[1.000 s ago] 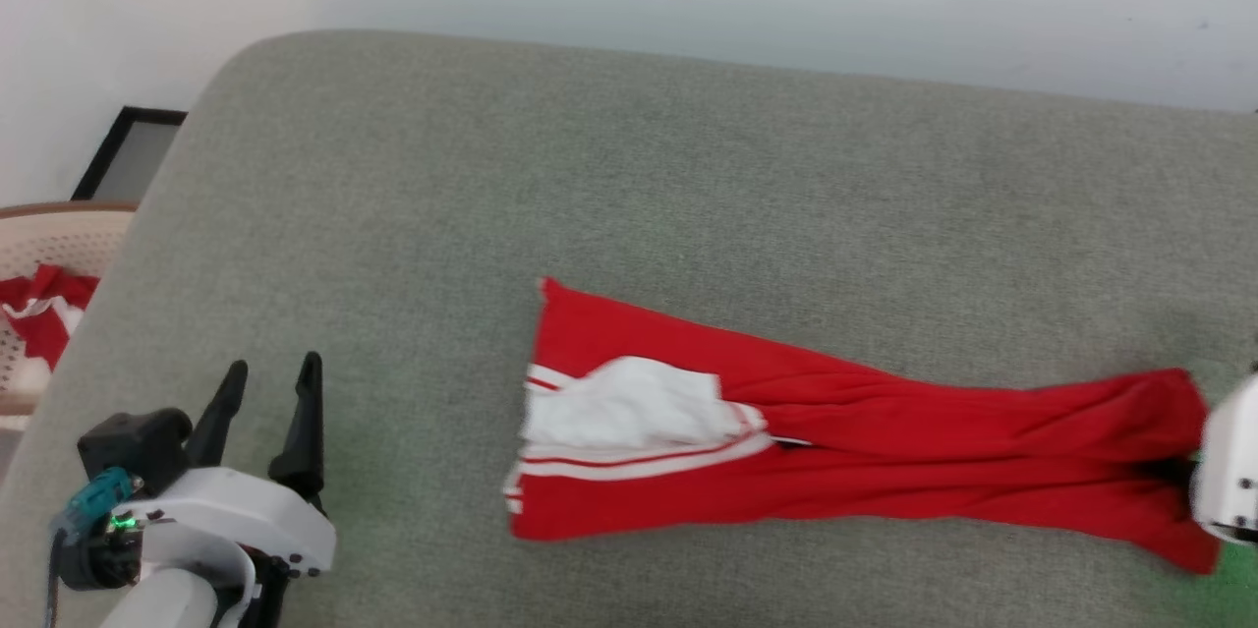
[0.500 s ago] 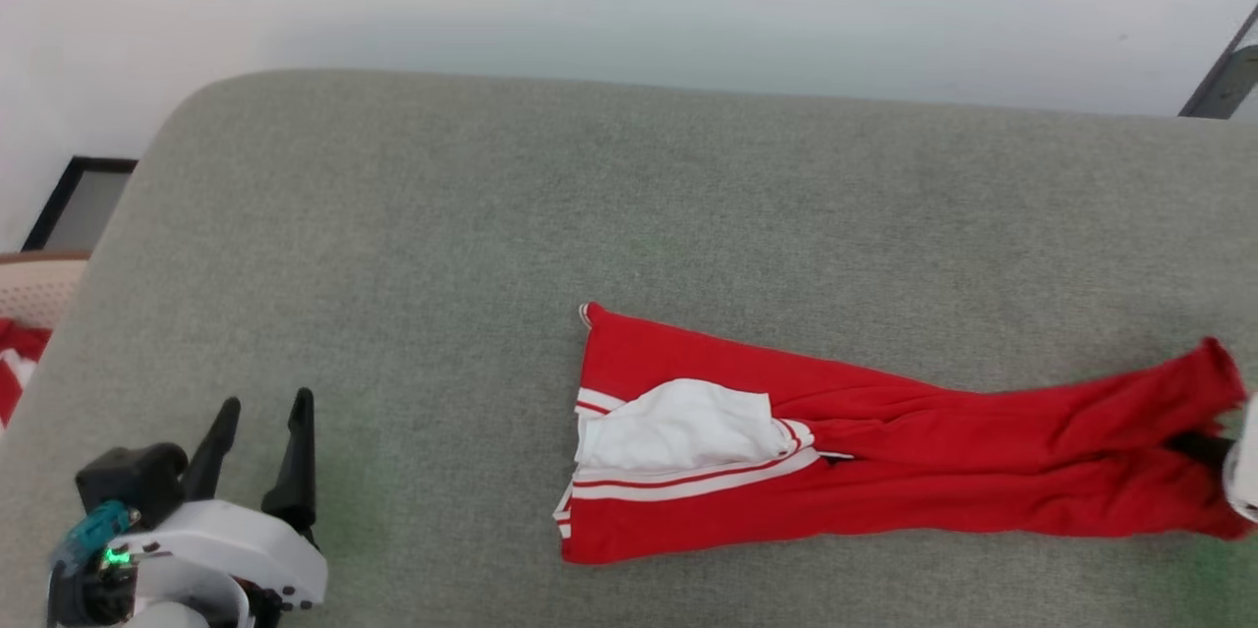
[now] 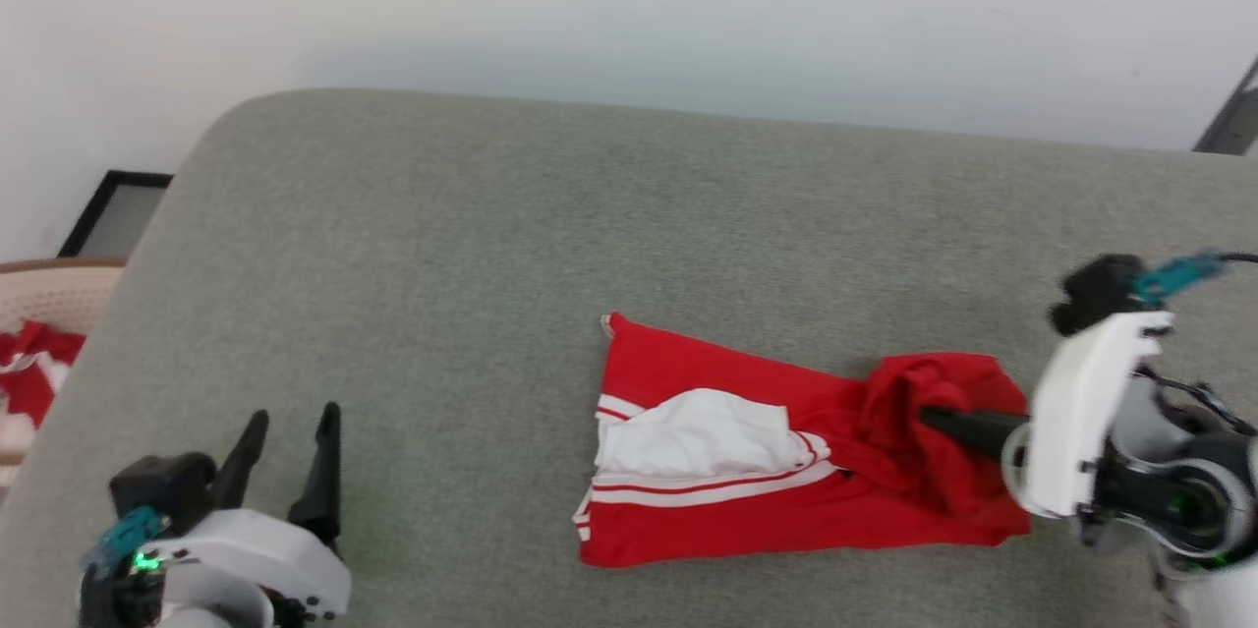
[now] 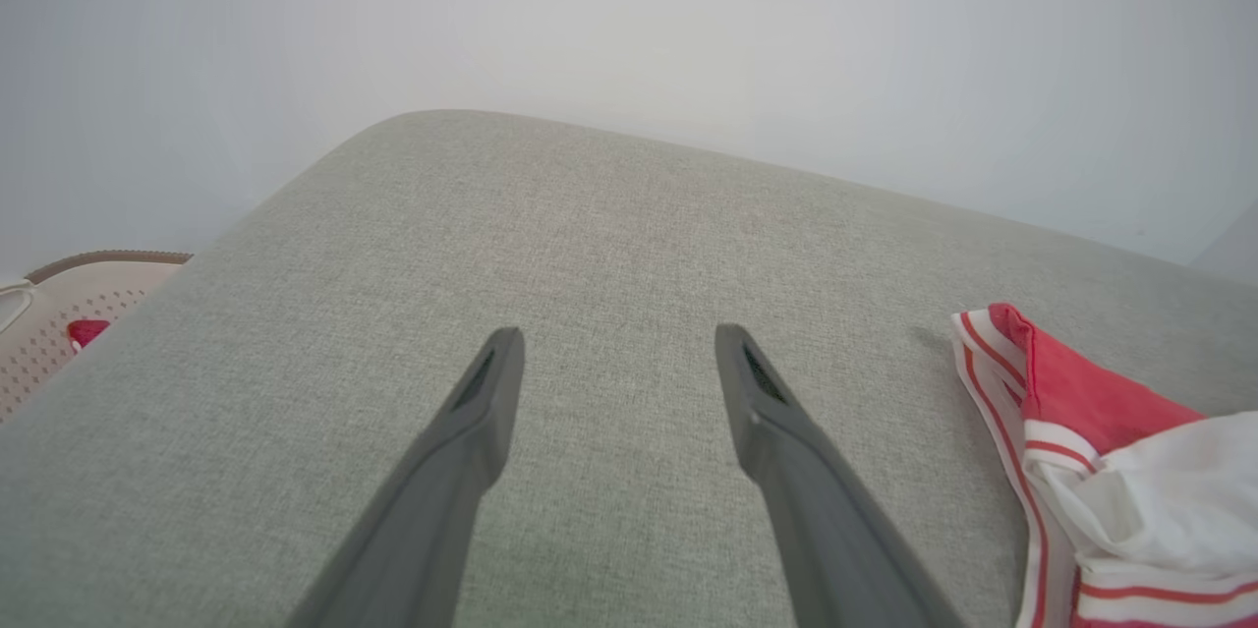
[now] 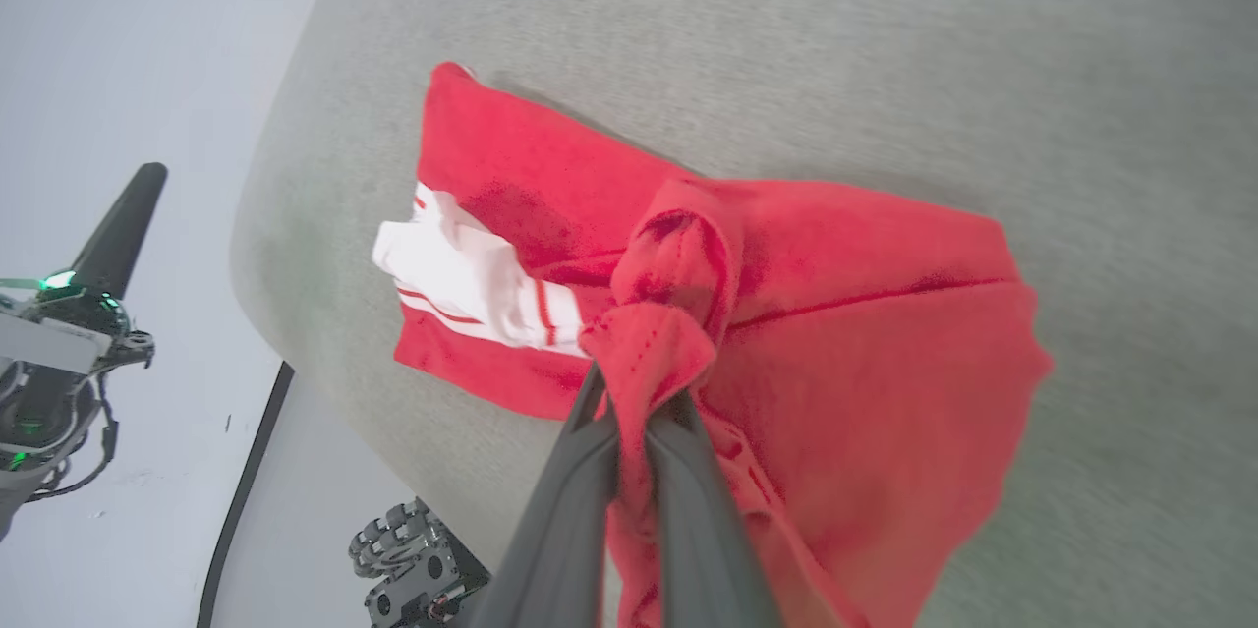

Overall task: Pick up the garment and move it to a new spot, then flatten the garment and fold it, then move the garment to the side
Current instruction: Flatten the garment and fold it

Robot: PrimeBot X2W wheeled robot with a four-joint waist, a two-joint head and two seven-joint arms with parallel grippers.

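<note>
Here, head view, garment (image 3: 786, 471): lies on the grey cushion (image 3: 491, 264), right of centre, its right end bunched up.
Head view, right gripper (image 3: 929, 415): jaws pinch that bunched red end.
Head view, left gripper (image 3: 290, 427): jaws spread, at lower left, well apart from the garment.
Left wrist view, fingers (image 4: 462, 451): spread over bare cushion; striped trim at right.
Right wrist view, fingers (image 5: 688, 510): pressed together on a red fold.

Head camera looks down at the cushion (image 3: 442, 215); both wrist cameras, nearer, share the garment (image 3: 727, 530).
</note>
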